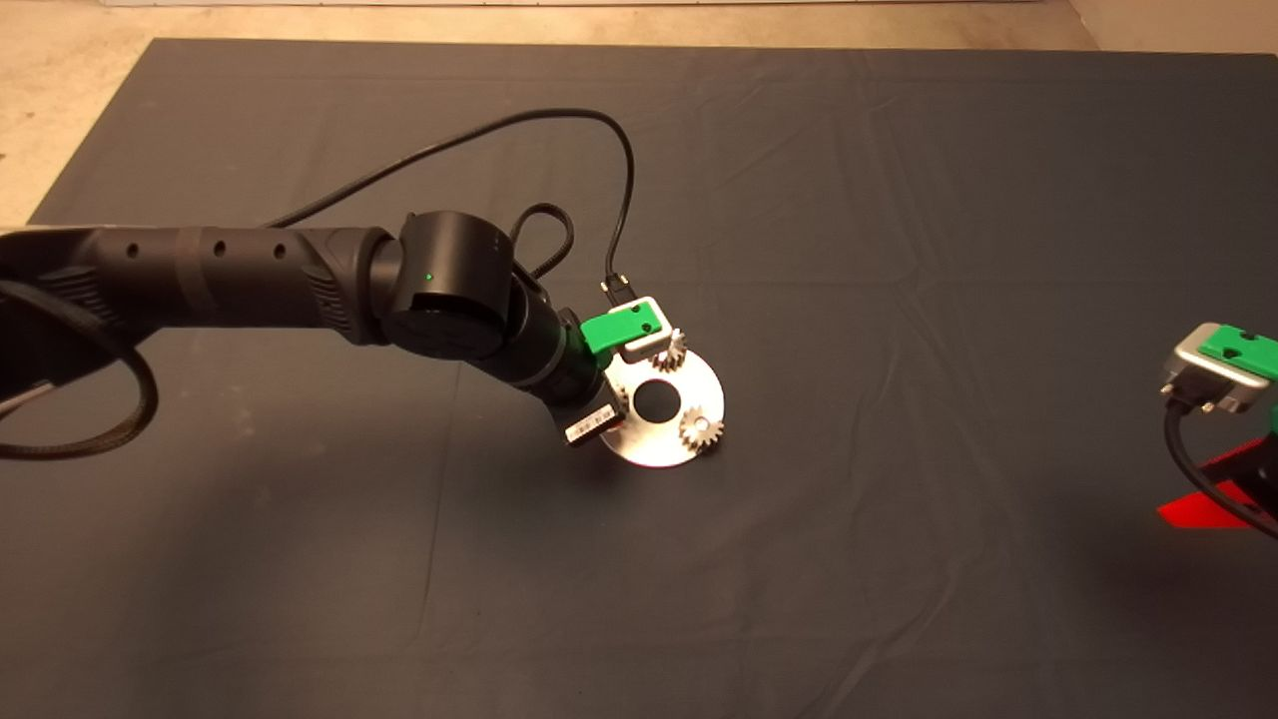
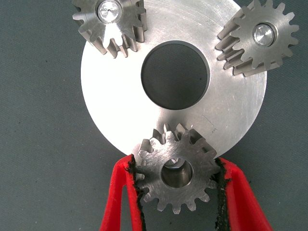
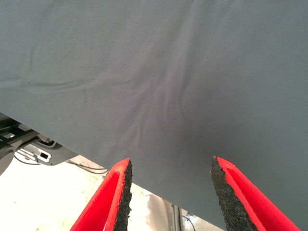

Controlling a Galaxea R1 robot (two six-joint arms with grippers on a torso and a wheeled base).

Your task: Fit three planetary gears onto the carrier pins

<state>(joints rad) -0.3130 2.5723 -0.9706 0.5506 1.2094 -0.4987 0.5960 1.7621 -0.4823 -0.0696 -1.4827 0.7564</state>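
Observation:
The silver carrier disc (image 2: 120, 96) lies on the mat, also in the head view (image 1: 689, 394). Two planetary gears (image 2: 109, 21) (image 2: 260, 38) sit on pins whose tops (image 2: 264, 34) show in their bores. They also show in the head view (image 1: 671, 352) (image 1: 701, 431). My left gripper (image 2: 178, 190) is shut on the third gear (image 2: 178, 175) at the disc's rim. A pin top (image 2: 173, 169) shows inside that gear's bore, a little off centre. In the head view the left wrist (image 1: 559, 359) hides this gear. My right gripper (image 3: 168, 192) is open and empty, parked at the mat's right edge (image 1: 1213, 499).
The dark mat (image 1: 899, 250) has creases around the disc. A black cable (image 1: 624, 180) loops above the left wrist. The right wrist view looks past the mat's edge at pale floor (image 3: 57, 192).

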